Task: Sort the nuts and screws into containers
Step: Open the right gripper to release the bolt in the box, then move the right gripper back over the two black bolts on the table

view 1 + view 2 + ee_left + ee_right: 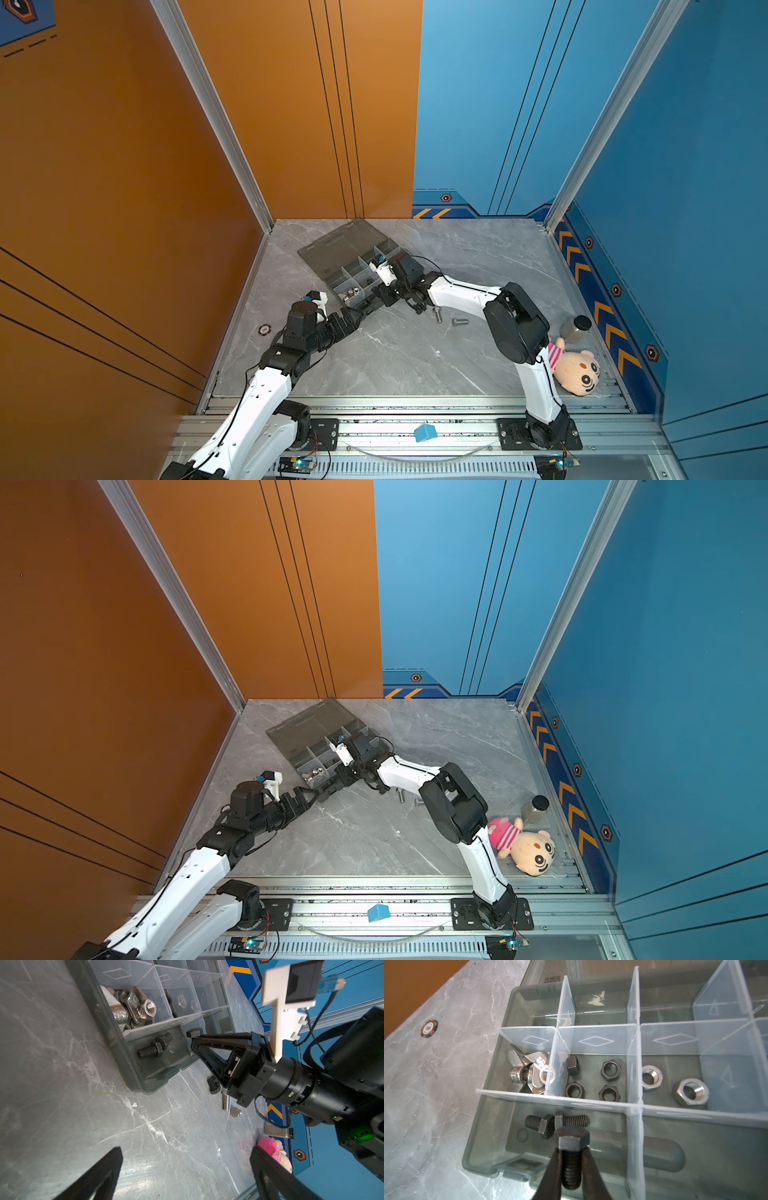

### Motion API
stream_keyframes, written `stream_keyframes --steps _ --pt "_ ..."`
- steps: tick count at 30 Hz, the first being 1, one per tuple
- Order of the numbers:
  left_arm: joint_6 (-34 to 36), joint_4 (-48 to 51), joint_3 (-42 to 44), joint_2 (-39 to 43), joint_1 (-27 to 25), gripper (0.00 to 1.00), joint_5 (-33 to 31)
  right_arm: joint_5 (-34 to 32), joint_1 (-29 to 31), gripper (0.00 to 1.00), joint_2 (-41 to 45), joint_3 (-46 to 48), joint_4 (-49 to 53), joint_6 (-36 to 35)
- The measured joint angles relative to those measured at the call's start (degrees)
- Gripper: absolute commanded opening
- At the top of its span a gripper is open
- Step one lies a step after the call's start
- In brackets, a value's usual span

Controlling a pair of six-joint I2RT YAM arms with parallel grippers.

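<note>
The smoky-grey organizer (335, 287) lies open at the back left, its containers split by clear dividers (593, 1040). My right gripper (572, 1151) is shut on a black hex-head screw (573, 1140), held just above the front corner container. Two more black screws (542, 1126) lie in that container. Behind it, separate containers hold silver wing nuts (529, 1072), black nuts (610, 1070) and silver nuts (688, 1092). My left gripper (186, 1149) stands open and empty over bare table beside the box corner (124, 1068). Two silver screws (437, 314) lie loose under the right arm, a black one (214, 1084) near them.
A black-capped bottle (575, 328) and a plush doll (575, 370) sit at the right edge. A poker chip (264, 330) lies by the left wall. The flat lid (345, 245) rests behind the box. A blue cube (424, 433) sits on the front rail.
</note>
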State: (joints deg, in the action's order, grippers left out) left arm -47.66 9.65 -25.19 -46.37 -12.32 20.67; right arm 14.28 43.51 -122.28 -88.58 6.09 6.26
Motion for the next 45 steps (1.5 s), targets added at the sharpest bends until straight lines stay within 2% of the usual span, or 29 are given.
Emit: stream_keyframes --steps 4,11,21,25,34,45 --pt "0.00 0.22 0.00 0.00 0.00 0.98 0.00 -0.70 0.00 0.37 0.00 -0.13 0.02 0.15" --pt "0.00 1.92 0.00 0.17 0.00 0.98 0.00 -1.05 0.00 0.42 1.62 0.94 0.37 0.22" --pt "0.00 2.19 0.00 0.31 0.00 0.98 0.00 -1.40 -1.38 0.45 20.09 13.42 -1.16 1.66" --pt "0.00 2.16 0.00 0.20 0.00 0.98 0.00 -2.54 -3.23 0.46 24.00 18.88 -1.14 3.06" --pt "0.00 2.14 -0.22 -1.07 -0.13 0.98 0.00 -3.50 -8.59 0.47 24.57 28.17 -0.66 5.90" --pt "-0.02 1.86 -0.55 -2.19 -0.57 0.98 0.00 -0.63 -9.03 0.47 23.52 31.28 -1.20 8.41"
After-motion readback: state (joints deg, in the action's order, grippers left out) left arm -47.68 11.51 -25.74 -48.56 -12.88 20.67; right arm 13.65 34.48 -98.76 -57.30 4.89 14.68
